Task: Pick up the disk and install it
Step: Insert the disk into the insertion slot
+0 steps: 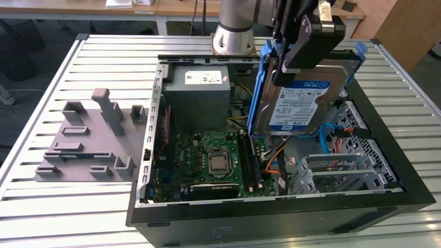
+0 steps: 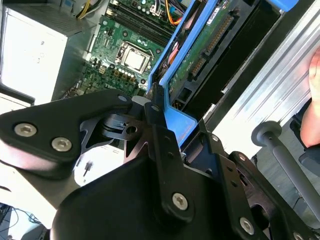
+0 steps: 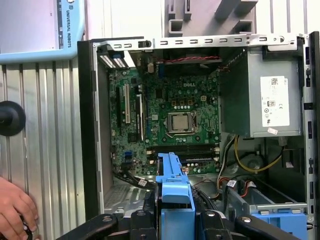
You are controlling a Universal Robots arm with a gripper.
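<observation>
— Where's the disk (image 1: pixel 308 103)?

— Up in the air, clamped in the tool (image 1: pixel 301 61). The tool is closed on its top edge, on the blue bracket (image 1: pixel 259 77) that rims it. The disk hangs label-out, nearly upright and a little tilted. It is over the open computer case (image 1: pixel 276 219), toward the exterior view's right.

— What lies under it?

— A metal drive cage (image 1: pixel 339 168) in the case's corner on the exterior view's right. Blue and orange cables (image 1: pixel 274 155) loop between that cage and the motherboard (image 1: pixel 200 152). The disk's lower edge is above them, apart from the cage.

— And beside it?

— The grey power supply box (image 1: pixel 200 95) with its white sticker stands to the exterior view's left of the disk, near but not touching. The processor (image 1: pixel 219 164) sits bare in the middle of the board.

— Anything outside the case?

— A grey plastic tray (image 1: pixel 86 142) with upright slots rests on the slatted metal surface (image 1: pixel 34 204). It is just beside the case wall on the exterior view's left.

— What do the wrist cameras add?

— In the second wrist view the black fingers (image 2: pixel 162 145) pinch the bracket's end, and the disk's green circuit side and connectors face the camera. In the first wrist view a person's hand (image 3: pixel 15 207) is over the surface outside the case, well apart from the tool.
</observation>
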